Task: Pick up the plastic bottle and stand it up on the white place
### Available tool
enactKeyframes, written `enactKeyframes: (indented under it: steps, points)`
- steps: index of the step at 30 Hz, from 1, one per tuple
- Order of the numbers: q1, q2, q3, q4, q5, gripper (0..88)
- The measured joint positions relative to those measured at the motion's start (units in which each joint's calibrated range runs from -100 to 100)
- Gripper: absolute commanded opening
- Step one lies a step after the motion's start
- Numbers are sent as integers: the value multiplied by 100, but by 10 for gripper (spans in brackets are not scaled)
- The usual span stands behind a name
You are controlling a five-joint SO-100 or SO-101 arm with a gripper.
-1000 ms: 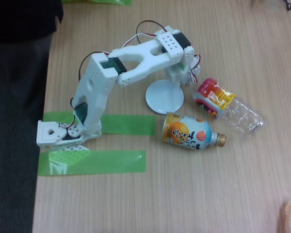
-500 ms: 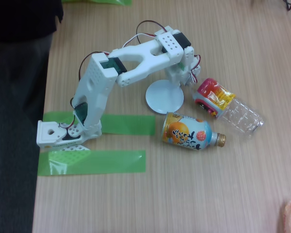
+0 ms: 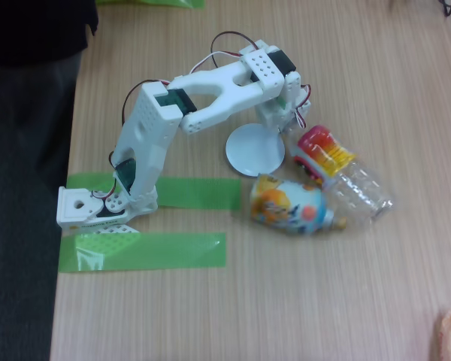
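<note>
The plastic bottle [image 3: 338, 171] lay on its side on the wooden table [image 3: 323, 301], label end near the gripper [image 3: 289, 126], clear end touching the blurred orange-and-blue bottle-can [image 3: 289, 205]. The white disc [image 3: 252, 150] lay just beside its label end. The gripper hung part open at the disc's far edge, close to the bottle; whether it touched anything could not be told.

Hobby or lab desk, pale wood-grain tabletop [image 3: 286, 301] — green tape strips [image 3: 143, 250], small white robot arm [image 3: 203, 105]
</note>
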Motion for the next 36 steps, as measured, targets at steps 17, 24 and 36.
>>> enactKeyframes:
  steps: [17, 24, 36]
  points:
    - [0, 0, -542, 8, -5, 109]
    - [0, 0, -1527, 42, -11, 110]
    - [52, -1254, -1753, 331, -63, 110]
